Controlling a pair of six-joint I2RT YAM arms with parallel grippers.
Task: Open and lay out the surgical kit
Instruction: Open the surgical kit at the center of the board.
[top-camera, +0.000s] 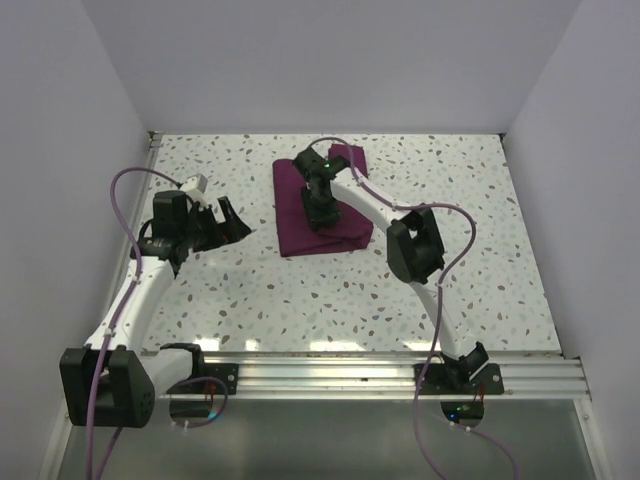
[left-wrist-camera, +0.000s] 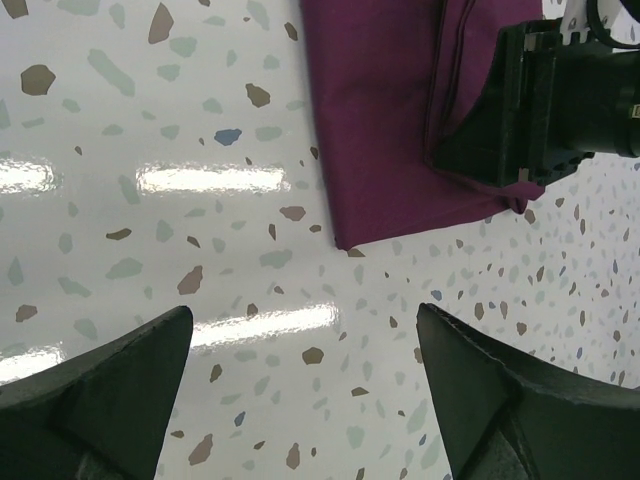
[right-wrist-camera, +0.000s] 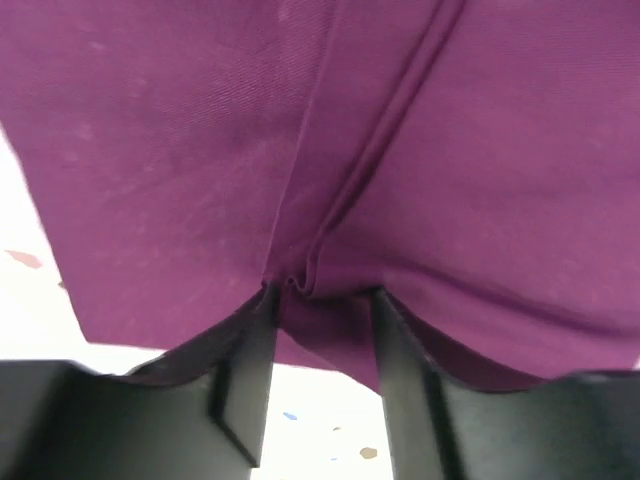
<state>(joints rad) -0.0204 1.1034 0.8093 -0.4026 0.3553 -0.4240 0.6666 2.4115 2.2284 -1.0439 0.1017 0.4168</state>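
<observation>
The surgical kit shows only as a folded dark magenta cloth wrap (top-camera: 298, 200) in the far middle of the table; no tray or instruments are visible. My right gripper (top-camera: 322, 212) is down on the wrap near its front edge. In the right wrist view its jaws (right-wrist-camera: 322, 295) stand half apart astride a puckered fold of the cloth (right-wrist-camera: 200, 150), which fills the gap; a firm pinch cannot be made out. My left gripper (top-camera: 238, 222) hovers left of the wrap, open and empty (left-wrist-camera: 305, 340), facing the cloth's corner (left-wrist-camera: 380, 120).
The speckled white tabletop (top-camera: 450, 290) is walled in white at the back and both sides. A flap of the cloth (top-camera: 348, 154) sticks out behind the right wrist. The right arm's elbow (top-camera: 415, 248) sits right of the wrap. Purple cables loop beside both arms.
</observation>
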